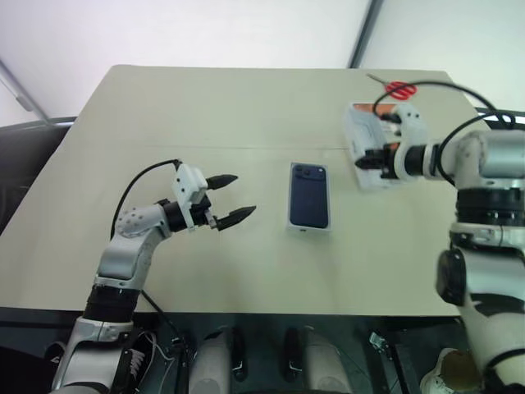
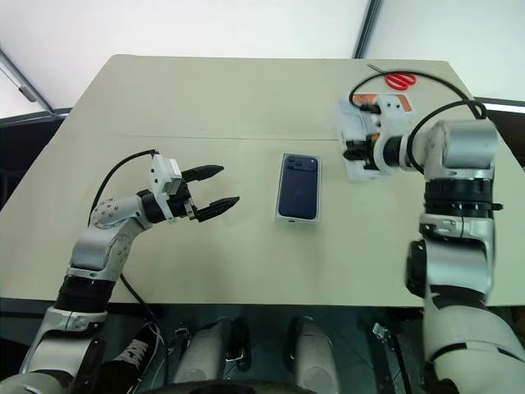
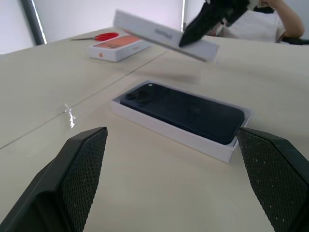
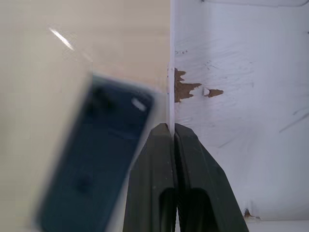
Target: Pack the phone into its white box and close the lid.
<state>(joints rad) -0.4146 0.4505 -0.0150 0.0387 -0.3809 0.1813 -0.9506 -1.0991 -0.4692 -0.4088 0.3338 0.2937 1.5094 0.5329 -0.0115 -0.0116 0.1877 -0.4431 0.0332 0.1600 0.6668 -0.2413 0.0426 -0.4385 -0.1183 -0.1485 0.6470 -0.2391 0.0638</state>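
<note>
White cardboard, thin-walled and shallow, made up the lid [image 3: 166,36], which hung tilted in the air above the table, pinched by one wall between the right gripper [image 4: 173,133]'s two black fingers. Those fingers were pressed nearly together on the wall, as the right wrist view showed; the lid's pale interior was scuffed there, with small brown patches where the paper skin had torn away.

The phone [image 1: 308,194] — a flat, dark navy slab with a cluster of lenses at one corner — lay face down inside the white box [image 3: 169,130], whose low white walls framed it closely on all sides. The box sat near the middle of the table, well apart from both arms.

The left gripper [image 1: 232,199] hovered level over the table to the phone's left, its textured black fingers spread wide and holding nothing.

The table [image 1: 205,115] was a smooth, matt beige surface with a faint seam running across it; a small crumpled scrap of clear film [image 3: 70,115] lay on it. Behind it rose a pale wall with a dark upright strip.

Near the far right corner lay a second white box with an orange phone picture [image 3: 118,46] on top, and just beyond it a pair of red-handled scissors [image 1: 399,88]. A person in a pale top [image 3: 270,19] sat at the table's far side in the left wrist view.
</note>
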